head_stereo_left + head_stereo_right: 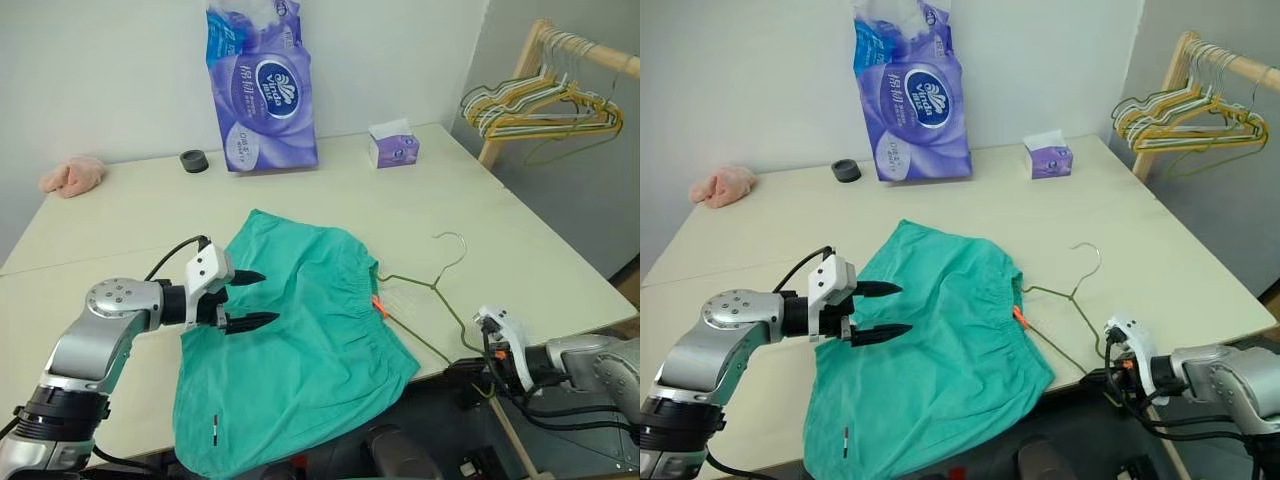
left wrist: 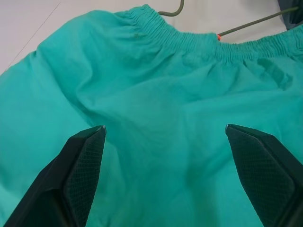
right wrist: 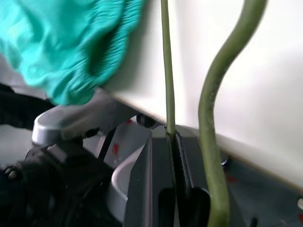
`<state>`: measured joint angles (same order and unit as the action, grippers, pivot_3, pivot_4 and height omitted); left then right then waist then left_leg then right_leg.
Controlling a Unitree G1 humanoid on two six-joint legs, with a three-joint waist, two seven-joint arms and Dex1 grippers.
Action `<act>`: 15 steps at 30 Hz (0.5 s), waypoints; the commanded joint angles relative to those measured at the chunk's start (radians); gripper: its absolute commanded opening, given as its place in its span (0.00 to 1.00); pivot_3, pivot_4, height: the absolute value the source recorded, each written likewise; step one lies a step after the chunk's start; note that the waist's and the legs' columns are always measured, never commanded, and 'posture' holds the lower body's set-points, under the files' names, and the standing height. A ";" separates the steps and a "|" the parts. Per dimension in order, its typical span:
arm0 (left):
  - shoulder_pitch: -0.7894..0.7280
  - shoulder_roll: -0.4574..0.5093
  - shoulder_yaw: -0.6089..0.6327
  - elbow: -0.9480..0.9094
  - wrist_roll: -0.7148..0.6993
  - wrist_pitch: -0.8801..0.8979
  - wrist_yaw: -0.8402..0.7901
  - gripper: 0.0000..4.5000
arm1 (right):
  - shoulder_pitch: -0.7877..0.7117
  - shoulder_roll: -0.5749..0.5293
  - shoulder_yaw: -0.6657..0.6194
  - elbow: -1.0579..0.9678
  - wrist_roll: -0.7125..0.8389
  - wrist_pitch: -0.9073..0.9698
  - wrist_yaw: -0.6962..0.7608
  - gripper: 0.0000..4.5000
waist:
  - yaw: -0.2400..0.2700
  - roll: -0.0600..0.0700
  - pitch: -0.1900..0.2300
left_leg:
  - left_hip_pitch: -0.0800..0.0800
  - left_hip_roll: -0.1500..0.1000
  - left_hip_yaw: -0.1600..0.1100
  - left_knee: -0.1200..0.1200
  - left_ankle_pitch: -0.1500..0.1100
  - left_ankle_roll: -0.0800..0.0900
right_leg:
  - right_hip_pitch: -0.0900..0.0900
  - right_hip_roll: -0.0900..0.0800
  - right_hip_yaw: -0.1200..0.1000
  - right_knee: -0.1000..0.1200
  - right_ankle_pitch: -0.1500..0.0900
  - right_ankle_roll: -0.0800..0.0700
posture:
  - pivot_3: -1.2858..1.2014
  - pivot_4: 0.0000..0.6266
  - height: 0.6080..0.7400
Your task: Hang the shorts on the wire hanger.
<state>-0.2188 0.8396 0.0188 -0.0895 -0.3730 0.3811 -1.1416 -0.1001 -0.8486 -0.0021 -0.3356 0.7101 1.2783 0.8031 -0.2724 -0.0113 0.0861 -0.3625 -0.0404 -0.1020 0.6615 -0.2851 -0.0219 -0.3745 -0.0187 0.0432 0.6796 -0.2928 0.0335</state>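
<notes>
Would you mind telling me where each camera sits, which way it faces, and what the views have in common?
Left eye and right eye views: on the head, looking forward and down over the table; both arms show.
Left wrist view: on the left arm, looking along the open left gripper at the shorts.
Right wrist view: on the right arm, where the right gripper is shut on the wire hanger at the table's edge.
Shared: shorts and wire hanger appear in every view.

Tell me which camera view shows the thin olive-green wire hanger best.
The left eye view: the thin olive-green wire hanger lies there on the table with hook and triangle visible. The right eye view shows much the same. The right wrist view has two wire stretches, one pinched in the right gripper; the left wrist view, fragments.
</notes>
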 commanded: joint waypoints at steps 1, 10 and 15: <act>-0.010 0.007 0.027 -0.029 0.001 -0.020 0.012 0.95 | -0.060 0.032 0.000 0.036 0.011 0.028 -0.021 0.00 | -0.001 -0.001 0.000 | 0.000 0.000 0.000 0.000 0.000 0.000 | 0.000 0.000 0.000 0.000 0.000 0.000 | 0.38 0.07 1.00; -0.018 -0.003 0.032 -0.022 0.000 -0.027 0.037 0.95 | -0.225 0.205 -0.011 0.122 0.046 0.198 -0.107 0.00 | 0.001 0.000 -0.001 | -0.001 0.000 0.000 0.000 0.000 0.000 | -0.001 0.000 0.000 0.001 0.001 0.000 | 0.39 0.05 1.00; -0.015 -0.011 0.051 -0.020 -0.005 -0.020 0.071 0.95 | -0.314 0.264 -0.034 0.104 0.052 0.229 -0.134 0.00 | 0.005 0.001 -0.002 | -0.001 0.000 -0.001 0.000 0.000 0.000 | -0.002 0.000 0.000 0.001 0.001 0.000 | 0.39 0.04 1.00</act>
<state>-0.2219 0.8275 0.0332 -0.0885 -0.3720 0.3668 -1.0865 -0.3791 -0.5782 0.0027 -0.1943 0.7355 1.5126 0.6697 -0.2673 -0.0102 0.0846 -0.3635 -0.0406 -0.1026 0.6617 -0.2851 -0.0219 -0.3763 -0.0191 0.0434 0.6803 -0.2922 0.0338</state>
